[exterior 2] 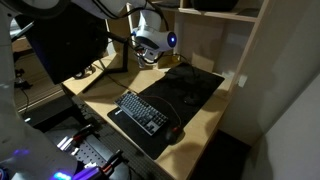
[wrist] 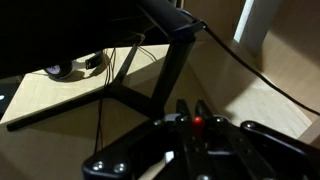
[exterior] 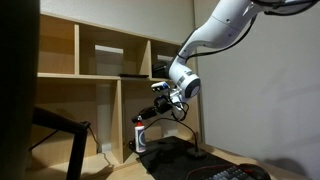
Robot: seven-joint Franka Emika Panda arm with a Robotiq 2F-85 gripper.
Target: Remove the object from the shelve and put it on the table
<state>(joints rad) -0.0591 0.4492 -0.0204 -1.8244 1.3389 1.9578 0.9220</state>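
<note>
Looking at a small upright obj (exterior: 140, 136): white body, red top. Appears to hang in the air from the gripper (exterior: 153, 112). Too small to ID; prob. a little bottle or sim. Should handle light, rigid and smooth-sided. Likely to tip if nudged up top and to twist in a loose pinch. Doesn't look fragile. Best to pinch across the white body just under the red top, square-on, not on the cap alone. In the wrist view, can see the fingers (wrist: 183, 112) drawn close together w/ a red speck between the tips, that same red top. Clamped on it, not merely closed near it. For the drop, would pick bare wood of the table (exterior 2: 100, 85) or the black mat (exterior 2: 190, 90), away from the keyboard (exterior 2: 140, 110) and the monitor stand (wrist: 150, 80). Should go down base-first and flat, w/ release only once standing steady; expect some wobble.
</note>
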